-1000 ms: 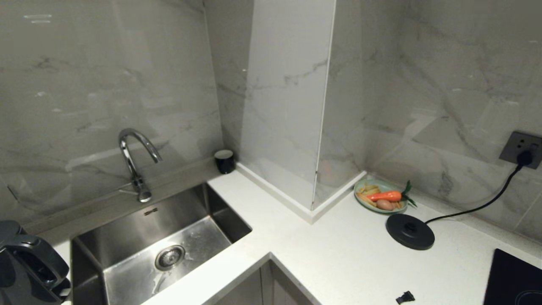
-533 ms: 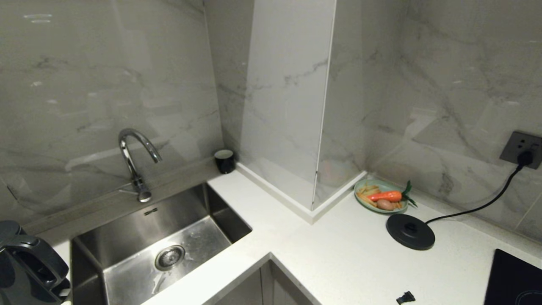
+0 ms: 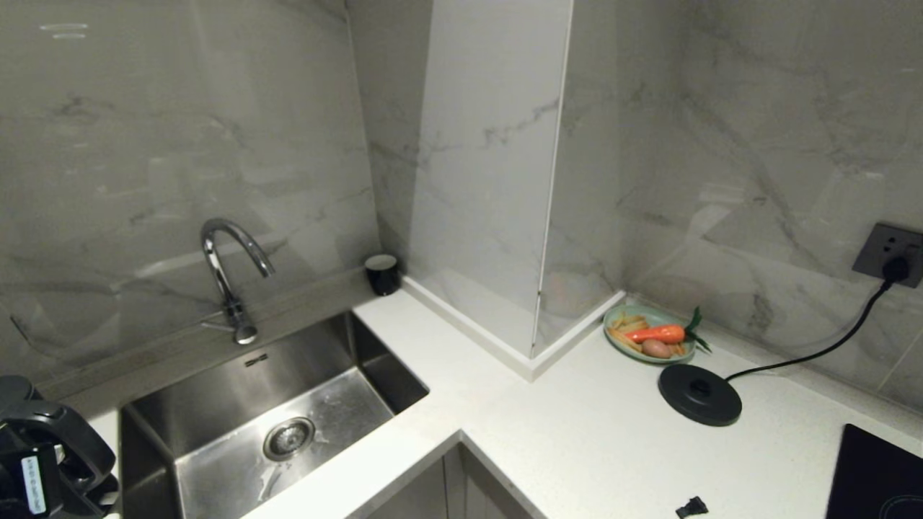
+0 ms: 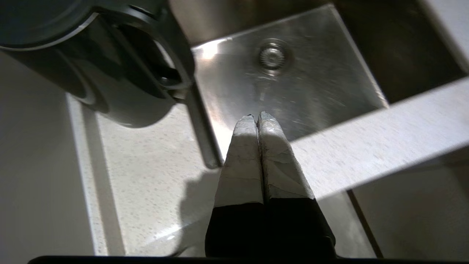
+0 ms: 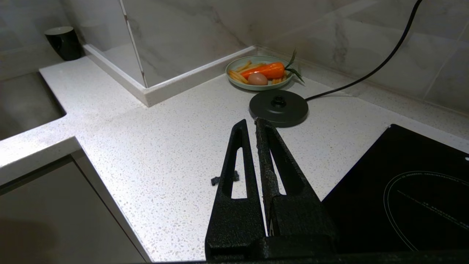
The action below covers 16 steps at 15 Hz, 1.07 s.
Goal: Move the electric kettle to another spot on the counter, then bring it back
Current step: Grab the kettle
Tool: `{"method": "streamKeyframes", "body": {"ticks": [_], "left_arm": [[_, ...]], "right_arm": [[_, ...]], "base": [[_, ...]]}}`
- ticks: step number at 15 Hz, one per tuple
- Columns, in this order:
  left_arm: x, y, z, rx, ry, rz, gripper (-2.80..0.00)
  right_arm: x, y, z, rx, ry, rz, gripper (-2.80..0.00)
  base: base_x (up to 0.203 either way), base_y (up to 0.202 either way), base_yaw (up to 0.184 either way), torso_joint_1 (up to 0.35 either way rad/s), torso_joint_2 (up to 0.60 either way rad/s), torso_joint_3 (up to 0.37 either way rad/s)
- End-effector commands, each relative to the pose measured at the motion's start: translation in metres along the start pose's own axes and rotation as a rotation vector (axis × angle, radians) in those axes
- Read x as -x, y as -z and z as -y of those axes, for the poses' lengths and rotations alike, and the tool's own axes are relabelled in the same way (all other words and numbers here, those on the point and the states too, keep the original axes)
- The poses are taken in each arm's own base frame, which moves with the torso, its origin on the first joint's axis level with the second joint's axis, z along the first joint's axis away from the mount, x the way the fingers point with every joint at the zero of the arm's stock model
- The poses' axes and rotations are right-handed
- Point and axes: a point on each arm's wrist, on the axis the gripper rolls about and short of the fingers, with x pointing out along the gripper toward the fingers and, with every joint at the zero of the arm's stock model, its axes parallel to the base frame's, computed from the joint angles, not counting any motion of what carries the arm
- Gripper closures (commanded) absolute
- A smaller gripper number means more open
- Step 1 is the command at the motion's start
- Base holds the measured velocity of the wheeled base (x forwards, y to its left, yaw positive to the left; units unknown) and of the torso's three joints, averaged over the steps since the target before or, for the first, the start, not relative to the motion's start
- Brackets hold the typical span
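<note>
The left gripper (image 4: 256,116) hung with its two taped fingers (image 4: 242,154) pressed together on nothing, its tips above the near edge of the steel sink (image 4: 293,91). The electric kettle (image 4: 91,73) stood on the counter (image 4: 146,183) just beyond and to one side of that claw, apart from it, its loop handle (image 4: 176,55) turned toward the sink. In the head view the kettle sat at the lower left corner, left of the sink. The right gripper (image 5: 253,123) was drawn together too, empty, poised over the counter; just ahead of its tips lay the round black base disc (image 5: 278,108), and beyond that a plate (image 5: 234,84) of food.
</note>
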Motion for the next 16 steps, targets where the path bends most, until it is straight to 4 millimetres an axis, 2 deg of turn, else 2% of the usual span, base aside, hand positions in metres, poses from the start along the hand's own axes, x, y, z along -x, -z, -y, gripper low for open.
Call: {"method": "streamKeyframes", "body": {"ticks": [1, 4, 11, 12, 16], "left_arm": [[-0.048, 0.007, -0.002, 0.002, -0.136, -0.103, 0.00], [-0.051, 0.037, -0.004, -0.012, -0.153, -0.128, 0.00], [-0.066, 0.041, -0.022, 0.025, -0.213, -0.208, 0.00], [-0.072, 0.041, -0.025, 0.036, -0.211, -0.211, -2.80], [-0.100, 0.041, -0.040, 0.038, -0.159, -0.164, -2.80]], "right_arm": [[0.000, 0.000, 0.000, 0.001, 0.000, 0.000, 0.00], [0.000, 0.000, 0.000, 0.001, 0.000, -0.002, 0.00], [0.000, 0.000, 0.000, 0.001, 0.000, -0.002, 0.00], [0.000, 0.000, 0.000, 0.001, 0.000, -0.002, 0.00], [0.000, 0.000, 0.000, 0.001, 0.000, -0.002, 0.00]], "base": [[0.000, 0.000, 0.000, 0.000, 0.00, 0.000], [0.000, 0.000, 0.000, 0.000, 0.00, 0.000], [0.000, 0.000, 0.000, 0.000, 0.00, 0.000], [0.000, 0.000, 0.000, 0.000, 0.00, 0.000], [0.000, 0.000, 0.000, 0.000, 0.00, 0.000]]}}
